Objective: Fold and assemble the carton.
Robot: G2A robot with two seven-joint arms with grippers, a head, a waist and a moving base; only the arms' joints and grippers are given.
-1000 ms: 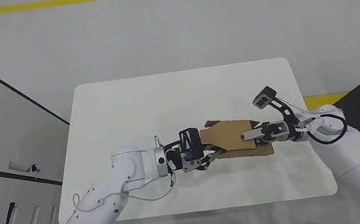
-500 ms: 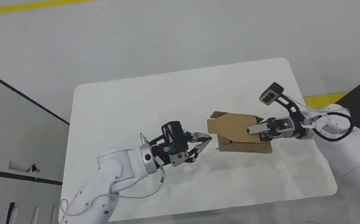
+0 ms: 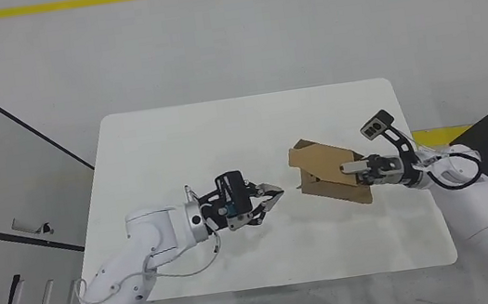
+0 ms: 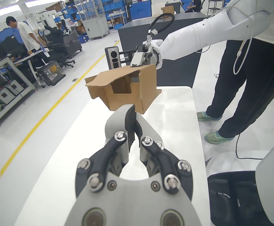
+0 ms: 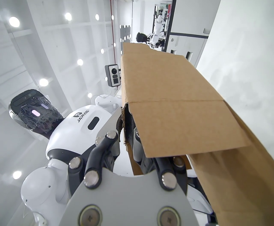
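Right gripper is pinching the carton by one side panel, fingers clamped across the cardboard edge. The carton is hanging over the right half of the table, tilted. It appears lifted off the surface and partly opened into a tube. Its end flaps are standing loose on the side facing the left arm.

Left gripper is sitting near mid-table, well apart from the carton. Its fingers are drawn together with barely a slit between the pads, and it is gripping nothing.

Judgement: the step in hand looks like folding those loose end flaps inward.
- The closed left fingers are serving well as a blunt pusher, so there is no need to open them.
- Pushing should be going against a flap near its crease, square to the panel, so the board is bending at the score and not buckling.
- The right grip should be staying firm, since a single-panel pinch is likely letting the tube twist or skew under a side load.
- Lowering the carton onto the table would be giving a backstop.
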